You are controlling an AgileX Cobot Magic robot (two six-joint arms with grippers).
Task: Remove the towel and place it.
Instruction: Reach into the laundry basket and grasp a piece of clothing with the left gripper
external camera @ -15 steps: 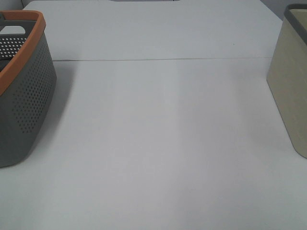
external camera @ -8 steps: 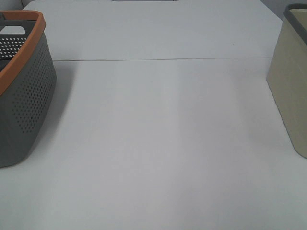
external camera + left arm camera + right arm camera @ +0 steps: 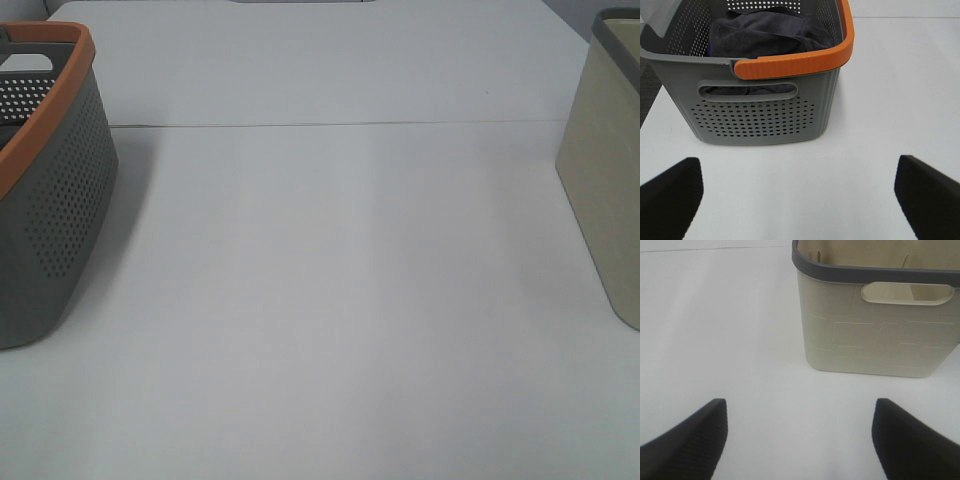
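A dark grey-purple towel (image 3: pixel 767 32) lies bunched inside the grey perforated basket with an orange rim (image 3: pixel 760 112); the basket also shows at the left edge of the exterior high view (image 3: pixel 50 200). My left gripper (image 3: pixel 797 192) is open and empty, a short way in front of the basket's handle side, above the table. My right gripper (image 3: pixel 800 435) is open and empty, in front of the beige basket with a dark grey rim (image 3: pixel 875 340). Neither gripper shows in the exterior high view.
The beige basket stands at the right edge of the exterior high view (image 3: pixel 605 170); its inside looks empty in the right wrist view. The white table (image 3: pixel 340 300) spreads between the two baskets, with a seam line across its far part.
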